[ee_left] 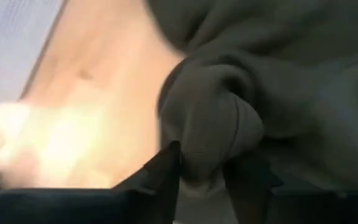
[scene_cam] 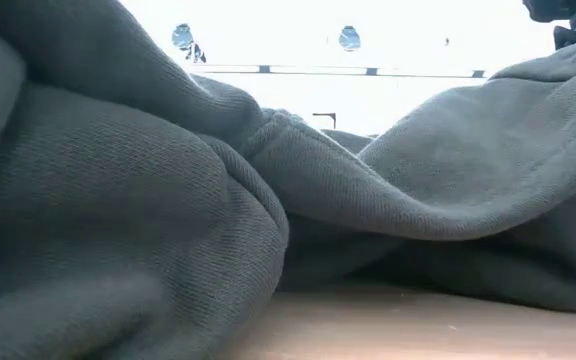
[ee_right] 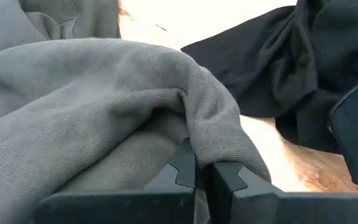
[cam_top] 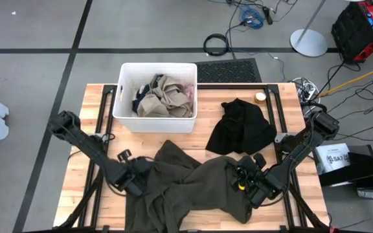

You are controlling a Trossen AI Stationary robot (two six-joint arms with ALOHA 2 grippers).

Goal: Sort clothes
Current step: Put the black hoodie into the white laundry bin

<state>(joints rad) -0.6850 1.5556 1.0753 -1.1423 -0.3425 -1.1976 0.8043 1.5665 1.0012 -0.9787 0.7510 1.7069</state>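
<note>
A dark olive green garment [cam_top: 180, 188] lies crumpled across the near half of the wooden table; in the low view its folds [scene_cam: 168, 200] rest on the tabletop. My left gripper [cam_top: 141, 175] is at its left side, with a bunched fold [ee_left: 213, 124] between its parted fingers. My right gripper [cam_top: 245, 181] is shut on the garment's right side. A black garment [cam_top: 241, 126] lies in a heap on the table further back on the right. Tan, navy and pink clothes lie in the white bin [cam_top: 123, 97]. My left gripper [ee_left: 207, 180] comes down steeply on the olive garment. Its fingers [ee_left: 166, 171] stand apart on either side of a bunched fold [ee_left: 210, 162]; I cannot tell whether they touch it. My right gripper [ee_right: 205, 177] pinches a raised fold [ee_right: 207, 140] of the olive garment between its two fingers, slanting down from the table's right side. The cloth drapes slack over the fingers and lies on the table around them.
The white bin stands at the far middle of the table. A small round object [cam_top: 259, 97] lies at the far right. Bare wood [cam_top: 83, 188] shows along the left edge and between the bin and the olive garment.
</note>
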